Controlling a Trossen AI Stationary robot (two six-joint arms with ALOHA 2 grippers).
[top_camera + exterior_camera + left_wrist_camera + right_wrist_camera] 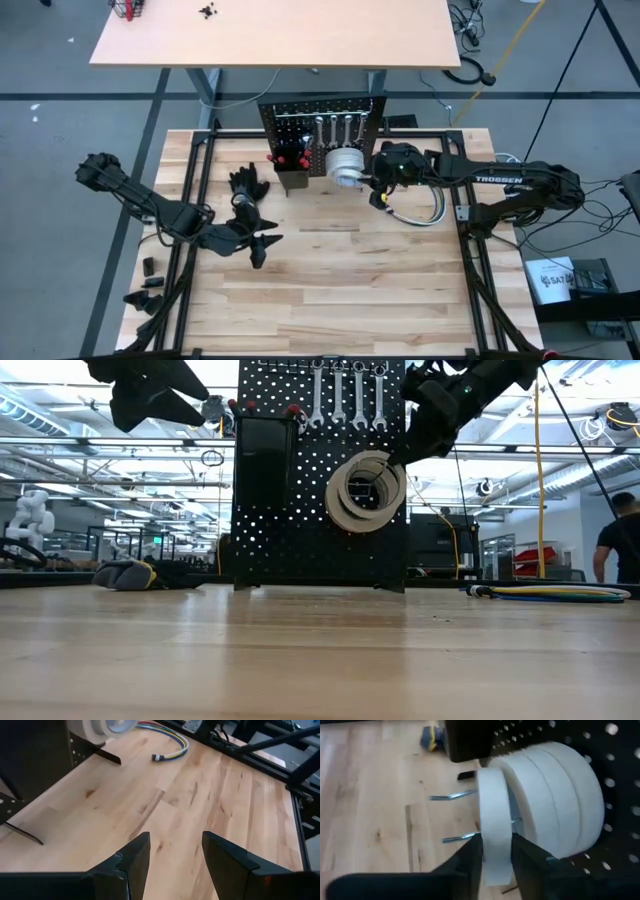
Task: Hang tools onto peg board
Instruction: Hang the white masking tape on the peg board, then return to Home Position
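The right hand [496, 851] is gripping the front tape roll [494, 827] across its rim, fingers narrowly parted around the white ring. It is holding the roll upright and face-on to the peg board [300, 510], probably so the ring's opening lines up with the two metal hooks [452, 796] jutting from the panel. More tape rolls [555, 805] are already hanging just behind it, touching or nearly so. Whether the front roll's weight is resting on the hooks yet is hard to tell.

Wrenches [347, 395] are hanging along the board's top row, above the rolls, and a black bin [262, 455] is sitting to one side with red-handled screwdrivers [287, 158] in it.

The left hand [175, 855] is hovering partly open and empty over bare table [225, 795], well apart from the board. Open table is lying in front of the board, giving the right hand room to back straight away; coiled hoses [415, 212] are lying near its arm.
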